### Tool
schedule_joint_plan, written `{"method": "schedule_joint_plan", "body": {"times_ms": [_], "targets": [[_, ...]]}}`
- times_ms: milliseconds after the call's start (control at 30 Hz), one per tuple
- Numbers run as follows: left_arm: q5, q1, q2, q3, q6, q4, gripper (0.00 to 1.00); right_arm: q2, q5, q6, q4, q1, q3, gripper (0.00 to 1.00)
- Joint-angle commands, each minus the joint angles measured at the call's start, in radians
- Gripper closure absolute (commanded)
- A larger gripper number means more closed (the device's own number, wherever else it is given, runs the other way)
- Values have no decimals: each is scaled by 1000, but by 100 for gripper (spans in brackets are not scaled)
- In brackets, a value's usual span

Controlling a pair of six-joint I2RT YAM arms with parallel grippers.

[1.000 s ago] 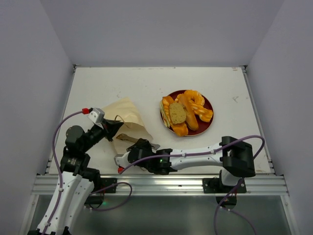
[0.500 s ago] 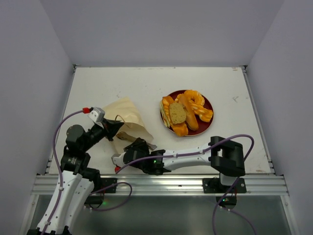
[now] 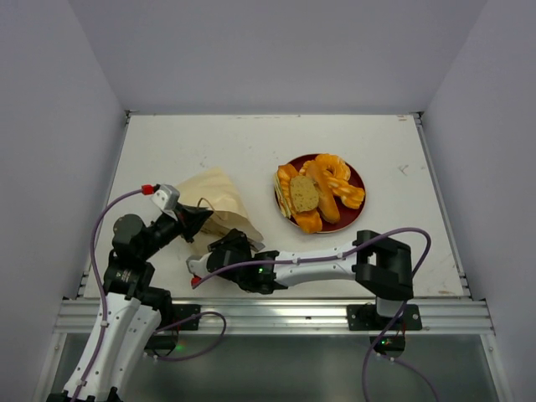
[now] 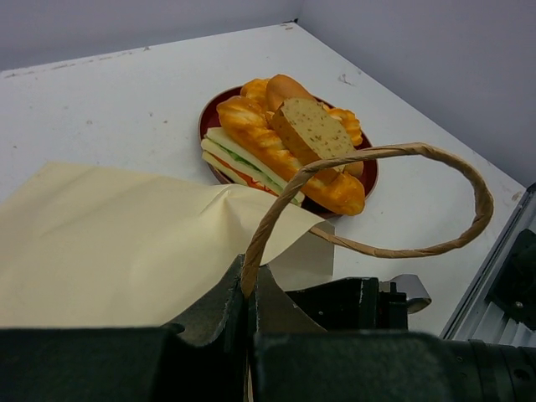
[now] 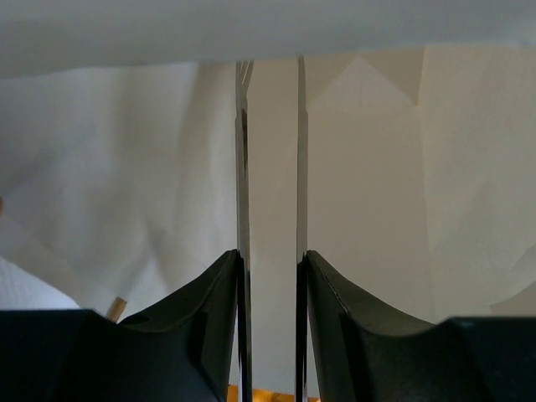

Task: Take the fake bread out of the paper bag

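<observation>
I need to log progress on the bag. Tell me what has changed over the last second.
The right arm slid left along the near edge, pushing the right gripper further into the mouth of the paper bag, fingers slightly apart. Unchanged: the left gripper stays shut on the handle, the bag has not shifted, and the fake bread sits piled on the red plate.

This is a robot lab. Plain walls (image 3: 276, 50) box in a white worktop (image 3: 209, 142). Two robot arms (image 3: 318, 266) sit on a metal rail (image 3: 276, 316).
</observation>
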Motion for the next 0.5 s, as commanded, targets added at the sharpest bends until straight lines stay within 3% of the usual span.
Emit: {"method": "schedule_joint_plan", "body": {"times_ms": [0, 467], "targets": [[36, -4, -3, 39, -43, -25, 97, 18, 33, 4, 60, -14, 46, 60], [65, -4, -19, 46, -63, -25, 97, 80, 45, -15, 100, -34, 102, 59]]}}
